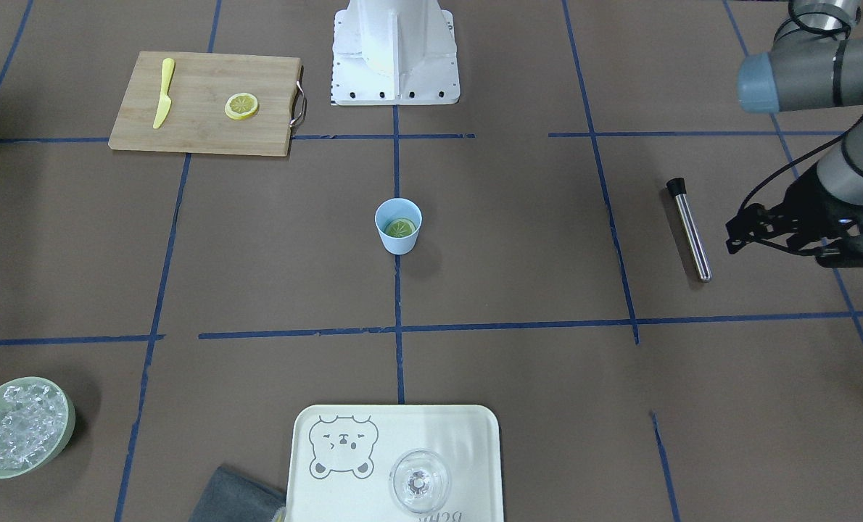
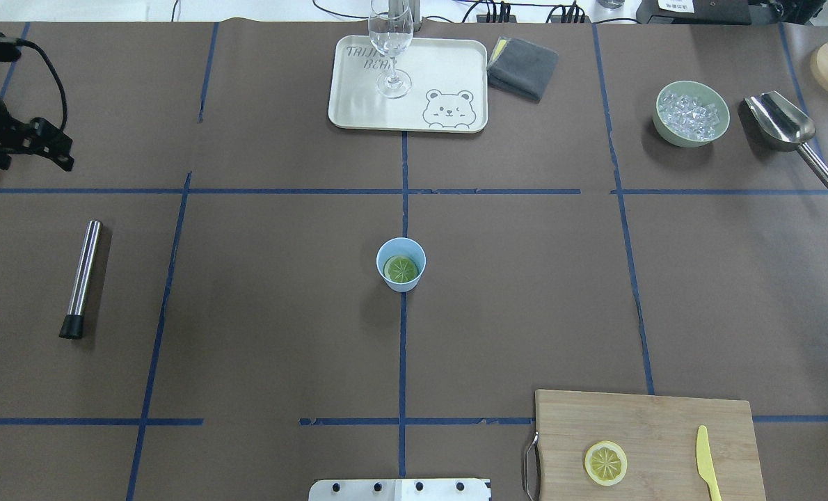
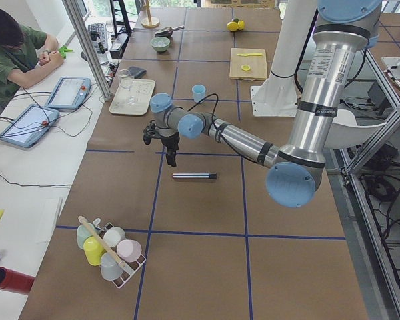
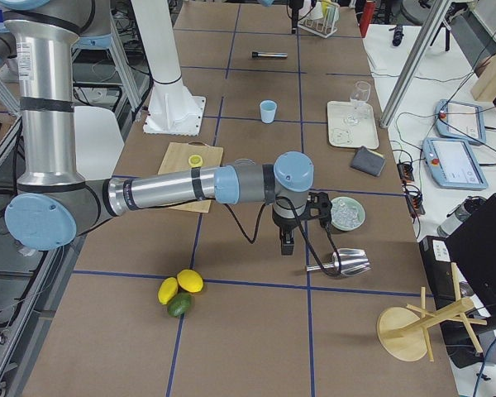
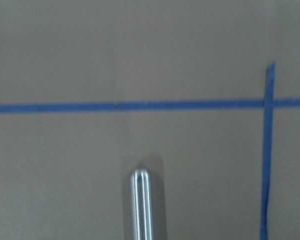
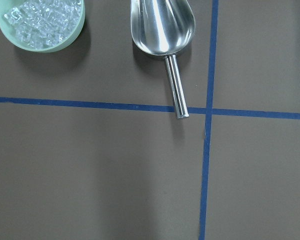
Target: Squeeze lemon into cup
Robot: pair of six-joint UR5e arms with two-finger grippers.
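Observation:
The light-blue cup (image 1: 398,242) stands upright at the table's middle and also shows in the overhead view (image 2: 388,251). One lime slice (image 1: 399,229) lies flat inside it (image 2: 401,268). A lemon slice (image 1: 241,106) lies on the wooden cutting board (image 2: 664,431). My left gripper (image 1: 732,243) hovers far off at the robot's left side (image 2: 66,161), empty, its fingers spread wide apart. My right gripper (image 4: 287,244) shows only in the exterior right view, near the ice bowl; it is open.
A steel rod with a black cap (image 1: 689,228) lies below the left gripper. A yellow plastic knife (image 1: 163,93) lies on the board. A bear tray (image 2: 358,104) holds a clear glass (image 2: 390,49). Ice bowl (image 2: 691,113), metal scoop (image 2: 783,122) and grey cloth (image 2: 523,67) are at the far edge.

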